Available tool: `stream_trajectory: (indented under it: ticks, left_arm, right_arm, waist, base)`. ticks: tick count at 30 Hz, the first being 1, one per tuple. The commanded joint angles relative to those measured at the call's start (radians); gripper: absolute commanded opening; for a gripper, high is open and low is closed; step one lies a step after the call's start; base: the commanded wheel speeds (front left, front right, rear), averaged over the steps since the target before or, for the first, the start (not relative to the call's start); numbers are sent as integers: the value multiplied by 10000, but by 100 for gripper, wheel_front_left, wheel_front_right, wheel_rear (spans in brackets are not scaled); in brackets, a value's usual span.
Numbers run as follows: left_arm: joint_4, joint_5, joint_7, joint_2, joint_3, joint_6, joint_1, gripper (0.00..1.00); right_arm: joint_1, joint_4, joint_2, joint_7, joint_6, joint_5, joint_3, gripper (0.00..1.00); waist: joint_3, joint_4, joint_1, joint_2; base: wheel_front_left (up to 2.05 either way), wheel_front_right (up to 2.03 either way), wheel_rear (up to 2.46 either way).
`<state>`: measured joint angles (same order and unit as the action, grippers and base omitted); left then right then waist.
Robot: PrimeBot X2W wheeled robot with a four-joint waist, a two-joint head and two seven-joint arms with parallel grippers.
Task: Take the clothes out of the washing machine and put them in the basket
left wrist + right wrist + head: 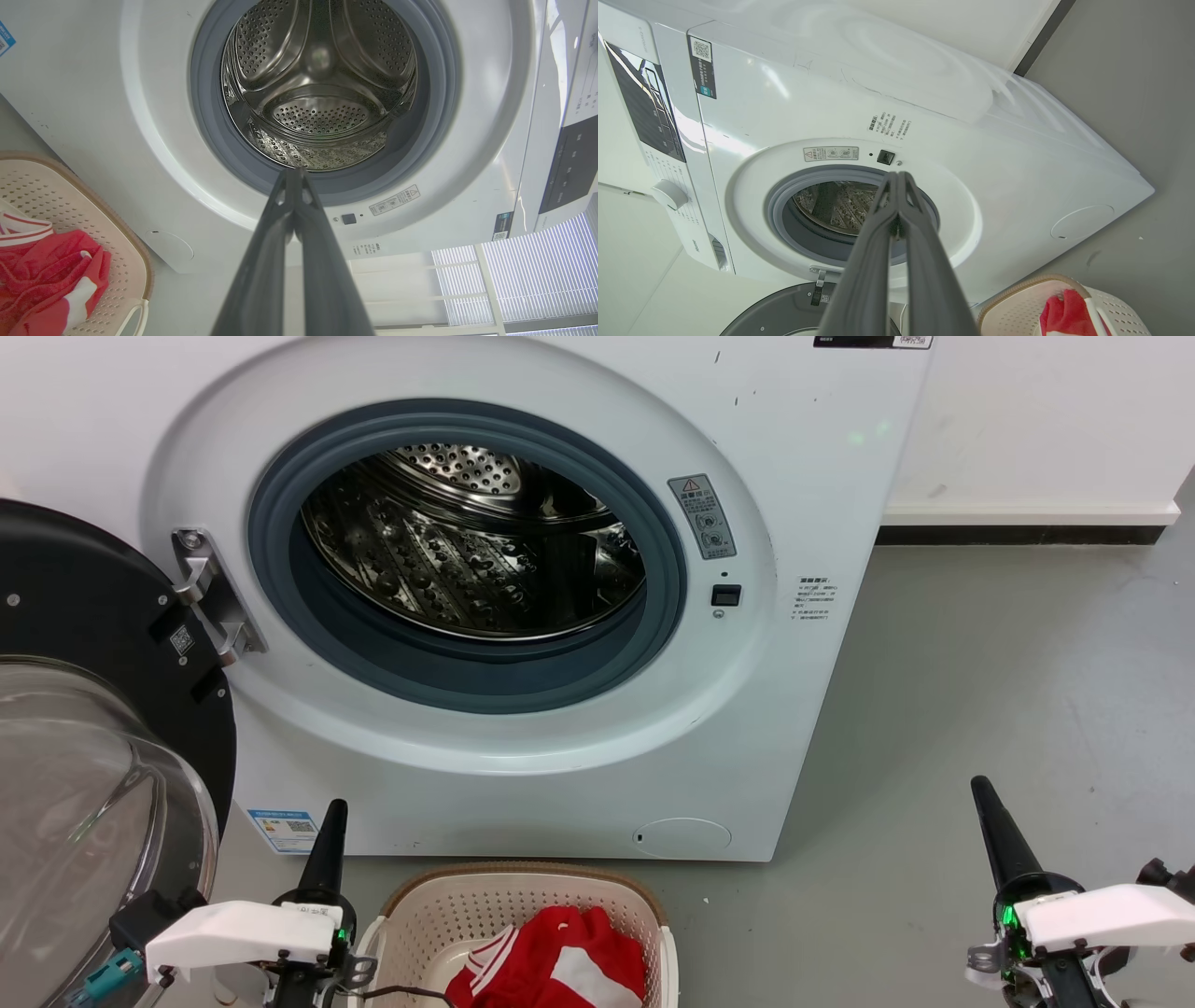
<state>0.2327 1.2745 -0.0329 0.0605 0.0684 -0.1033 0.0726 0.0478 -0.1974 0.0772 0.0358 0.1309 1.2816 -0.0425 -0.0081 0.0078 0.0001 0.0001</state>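
Observation:
The white washing machine [523, 747] stands straight ahead with its door [103, 728] swung open to the left. Its steel drum [476, 541] looks bare inside, as the left wrist view also shows. Red clothes [560, 966] with white stripes lie in the cream basket [429, 915] on the floor before the machine. My left gripper [334, 807] is shut and empty, just left of the basket. My right gripper [980, 786] is shut and empty, well to the right over the floor. Fingertips meet in both wrist views: left gripper [294, 171], right gripper [899, 174].
The open glass door fills the lower left, close beside my left arm. Grey floor [1008, 691] stretches right of the machine to a white wall with a dark skirting [1018, 534].

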Motion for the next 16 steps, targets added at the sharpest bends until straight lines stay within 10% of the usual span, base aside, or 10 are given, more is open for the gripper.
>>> stream_trajectory:
  ticks: [1, 16]
  left_arm:
    - [-28, 212, -74, 6, 50, -45, 264, 0]
    - [41, 1500, -375, -41, 228, -148, 313, 0]
  right_arm:
    - [256, 3, 49, 23, 0, 248, -34, 0]
    - [444, -187, 22, 223, -1, 1609, -175, 0]
  waist:
    - [3, -2, 0, -1]
    - [42, -29, -1, -1]
  base:
    - [0, 0, 0]
    - [0, 0, 0]
